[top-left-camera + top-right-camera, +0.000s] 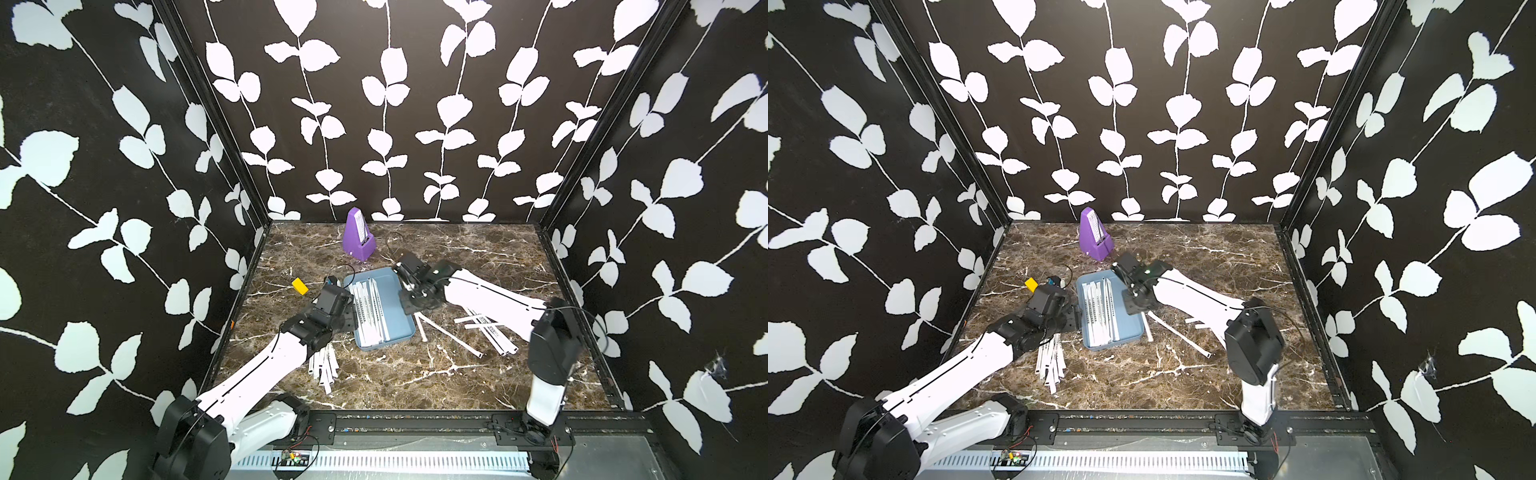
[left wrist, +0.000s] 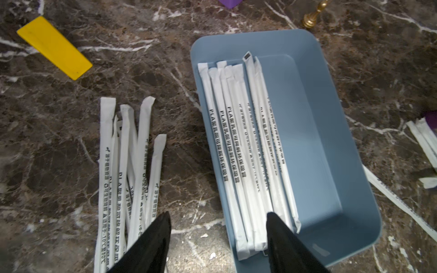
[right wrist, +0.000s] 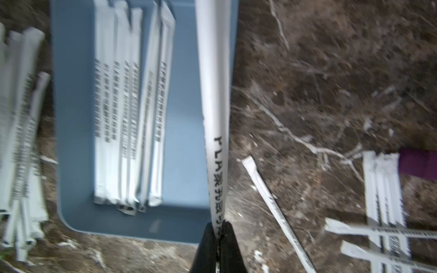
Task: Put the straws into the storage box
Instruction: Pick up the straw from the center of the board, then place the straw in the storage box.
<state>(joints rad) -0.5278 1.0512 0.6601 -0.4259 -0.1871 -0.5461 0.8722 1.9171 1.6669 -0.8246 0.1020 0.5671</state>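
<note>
The storage box (image 1: 399,320) (image 1: 1129,328) is a light blue tray in mid-table. Several white wrapped straws (image 1: 368,307) (image 2: 241,146) lie side by side in it. My right gripper (image 3: 218,224) is shut on the middle of a straw (image 3: 214,94). That straw runs lengthwise above the box's rim (image 3: 234,47), on the side away from the stored ones. My left gripper (image 2: 218,219) is open and empty, and it straddles the box's other long rim. A loose pile of straws (image 1: 324,365) (image 2: 127,170) lies beside that rim. More straws (image 1: 490,328) (image 3: 383,189) lie crossed under the right arm.
A purple metronome (image 1: 359,235) stands behind the box. A yellow block (image 1: 300,286) (image 2: 54,47) lies to the far left. A small brass piece (image 2: 312,16) stands by the box's far corner. Something purple (image 3: 418,165) touches the right-hand straws. Patterned walls close in three sides.
</note>
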